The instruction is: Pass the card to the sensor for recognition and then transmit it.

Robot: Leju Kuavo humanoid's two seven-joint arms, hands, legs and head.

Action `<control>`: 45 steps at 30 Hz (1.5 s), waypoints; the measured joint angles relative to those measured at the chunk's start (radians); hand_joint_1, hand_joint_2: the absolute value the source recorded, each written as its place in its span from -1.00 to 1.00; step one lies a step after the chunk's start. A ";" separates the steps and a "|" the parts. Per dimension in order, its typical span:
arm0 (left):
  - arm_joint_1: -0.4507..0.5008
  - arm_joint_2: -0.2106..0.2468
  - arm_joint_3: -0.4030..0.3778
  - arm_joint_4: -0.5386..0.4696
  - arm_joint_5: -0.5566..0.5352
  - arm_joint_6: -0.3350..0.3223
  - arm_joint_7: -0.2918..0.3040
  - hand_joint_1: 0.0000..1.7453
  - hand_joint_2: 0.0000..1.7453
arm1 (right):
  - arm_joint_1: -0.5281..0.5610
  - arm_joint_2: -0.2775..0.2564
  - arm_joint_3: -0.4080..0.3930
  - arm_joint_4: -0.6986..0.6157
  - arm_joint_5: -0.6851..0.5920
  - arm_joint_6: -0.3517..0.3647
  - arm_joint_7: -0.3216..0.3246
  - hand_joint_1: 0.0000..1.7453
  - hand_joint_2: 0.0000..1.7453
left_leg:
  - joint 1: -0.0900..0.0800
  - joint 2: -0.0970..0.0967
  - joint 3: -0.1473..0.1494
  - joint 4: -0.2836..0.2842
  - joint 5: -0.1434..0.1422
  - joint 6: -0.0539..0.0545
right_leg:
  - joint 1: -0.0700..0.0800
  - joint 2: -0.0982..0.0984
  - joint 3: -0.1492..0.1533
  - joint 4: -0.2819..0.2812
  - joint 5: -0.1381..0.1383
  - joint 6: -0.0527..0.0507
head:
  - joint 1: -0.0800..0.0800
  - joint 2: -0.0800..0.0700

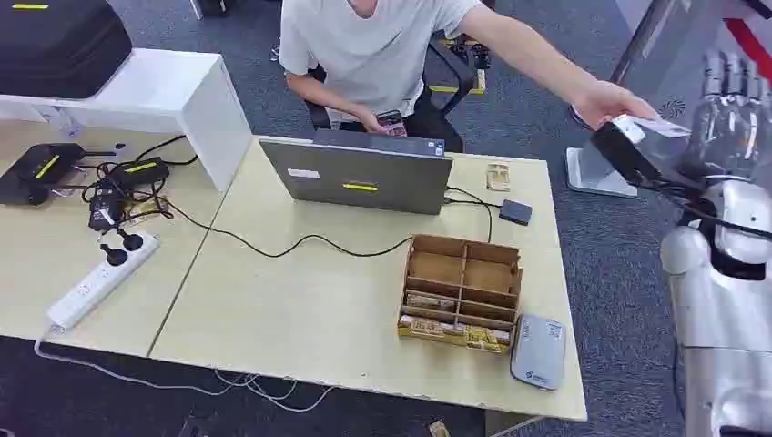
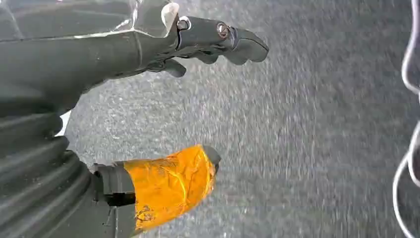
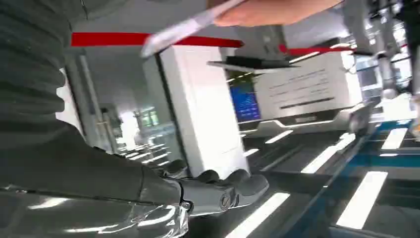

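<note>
A person in a white T-shirt reaches across to the right, and the person's hand (image 1: 608, 102) holds the pale card (image 1: 654, 127) beside the black camera (image 1: 628, 151) on my right wrist. My right hand (image 1: 731, 109) is raised beside the camera with its fingers straight up, empty and apart from the card. From the right wrist the blurred card (image 3: 185, 26) hangs from the person's hand (image 3: 270, 10) beside the camera (image 3: 252, 63), with my fingers (image 3: 225, 191) well away from it. My left hand (image 2: 124, 49) hangs over grey carpet, fingers apart, with its orange-taped thumb (image 2: 171, 183) holding nothing.
The pale table (image 1: 300, 309) carries a grey laptop (image 1: 364, 173), a wooden compartment box (image 1: 462, 291) with cards in its front row, a grey flat device (image 1: 538, 350), a small black box (image 1: 515, 211) and a power strip (image 1: 100, 282). A stand's base (image 1: 596, 173) sits on carpet.
</note>
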 joint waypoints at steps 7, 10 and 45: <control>-0.003 -0.009 0.003 0.003 0.009 -0.083 -0.018 -1.00 1.00 | 0.023 0.038 0.152 -0.074 -0.023 0.063 -0.004 -1.00 1.00 | 0.000 0.000 0.000 0.000 0.000 0.000 | 0.000 0.001 0.000 0.000 0.000 0.000 | 0.000 0.000; -0.002 -0.010 0.013 0.005 0.010 -0.091 -0.018 -1.00 1.00 | 0.031 0.045 0.177 -0.089 -0.027 0.069 -0.004 -1.00 1.00 | 0.000 0.000 0.000 0.000 0.000 0.000 | 0.000 0.001 0.000 0.000 0.000 0.000 | 0.000 0.000; -0.003 -0.018 0.029 0.010 -0.002 -0.116 0.010 -1.00 1.00 | 0.057 0.064 0.228 -0.128 -0.110 0.075 -0.029 1.00 1.00 | 0.000 0.000 0.000 0.000 0.000 0.000 | 0.000 0.001 0.000 0.000 0.000 0.000 | 0.000 0.000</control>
